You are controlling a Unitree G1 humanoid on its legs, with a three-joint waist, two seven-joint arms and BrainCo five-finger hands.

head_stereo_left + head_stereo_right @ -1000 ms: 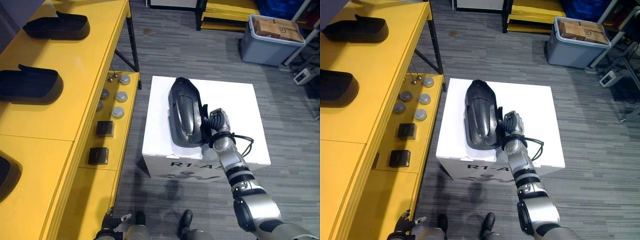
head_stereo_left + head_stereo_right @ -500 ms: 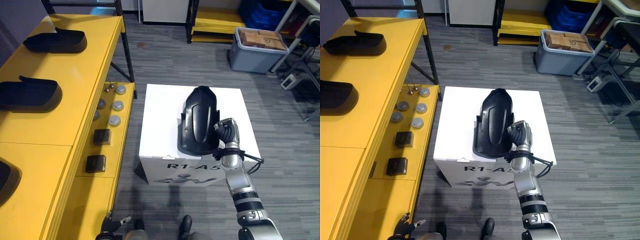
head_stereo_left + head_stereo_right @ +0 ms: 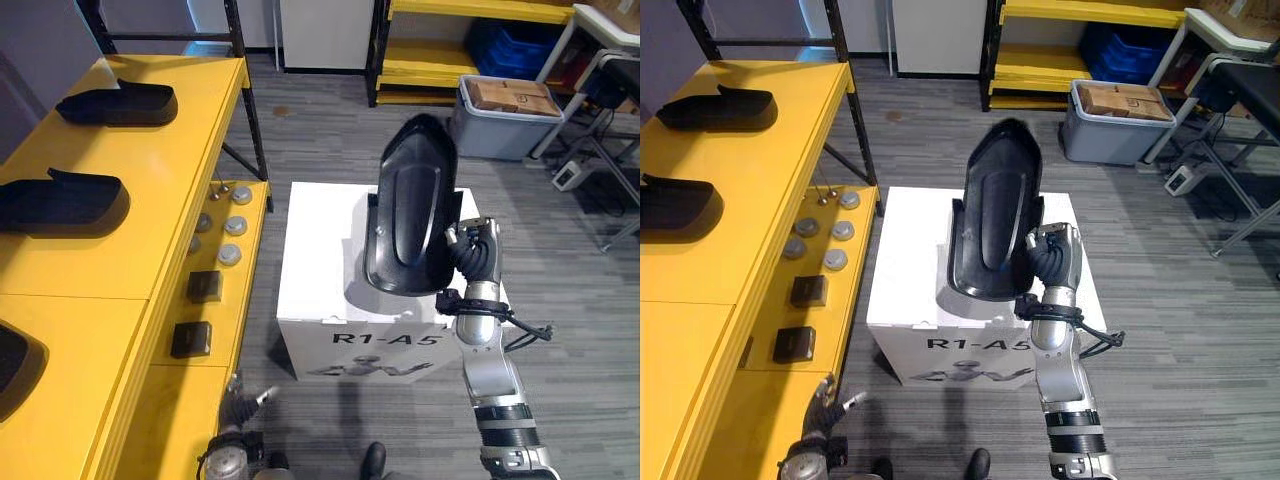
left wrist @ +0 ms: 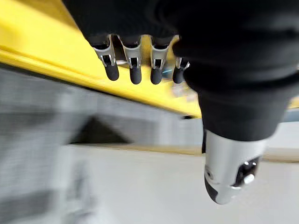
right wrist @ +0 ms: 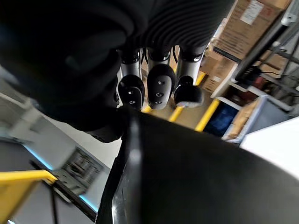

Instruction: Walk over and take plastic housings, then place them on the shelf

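The black plastic housing [image 3: 410,205] is no longer lying flat on the white box [image 3: 310,265] as it was a second ago: it is now standing nearly upright above the box top, its rounded end pointing up and away from the robot and its lower end hanging over the near part of the box. The right hand [image 3: 472,262] is gripping it by the lower right edge, and in the right wrist view the dark-tipped fingers [image 5: 159,91] are curling over the housing's rim, clamped on it. The thumb is hiding behind the shell, so its hold is hard to make out. The left hand [image 3: 243,403] is hanging low beside the yellow shelf [image 3: 170,190], its fingers [image 4: 135,70] loosely straight and holding nothing. On the shelf top, one dark housing [image 3: 118,103] is sitting at the far end, a second [image 3: 62,202] is sitting nearer, and a third [image 3: 14,362] is being cut off by the picture's edge. Round caps [image 3: 233,225] and dark blocks [image 3: 203,286] are lying on the lower ledge. A grey bin [image 3: 498,125] is standing on the floor beyond the box.
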